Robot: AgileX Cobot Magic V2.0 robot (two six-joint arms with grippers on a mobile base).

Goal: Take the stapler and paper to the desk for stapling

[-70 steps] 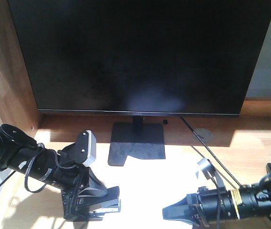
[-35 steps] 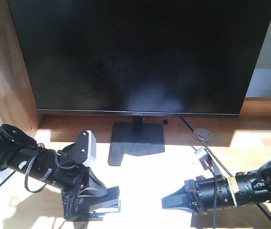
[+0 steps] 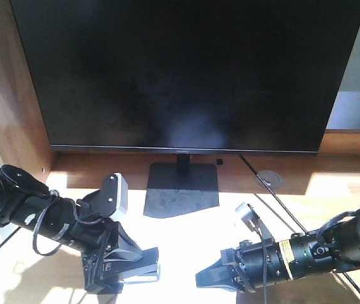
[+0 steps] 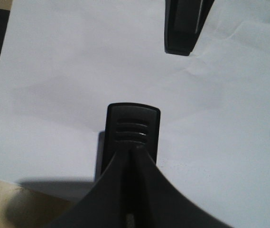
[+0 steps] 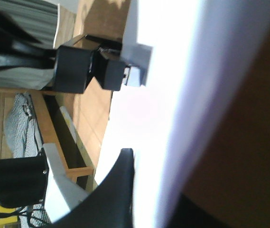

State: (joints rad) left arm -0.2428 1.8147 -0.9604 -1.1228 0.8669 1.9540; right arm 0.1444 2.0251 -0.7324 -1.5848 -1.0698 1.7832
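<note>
Paper [image 4: 78, 71], smooth, white and faintly creased, is spread beneath both end effectors on the wood-grain counter [image 3: 350, 190]. The left end effector [image 3: 143, 271] is clamped on a ribbed black stapler [image 4: 132, 135]; the right end effector [image 3: 206, 280] is closed.

An office workstation: a large black computer monitor [image 3: 186, 73] stands on its stand [image 3: 181, 190] atop a light wood desk [image 3: 331, 190] with a round cable hole [image 3: 269, 178], cables trailing, brown wood panelling [image 3: 6, 88] alongside.
</note>
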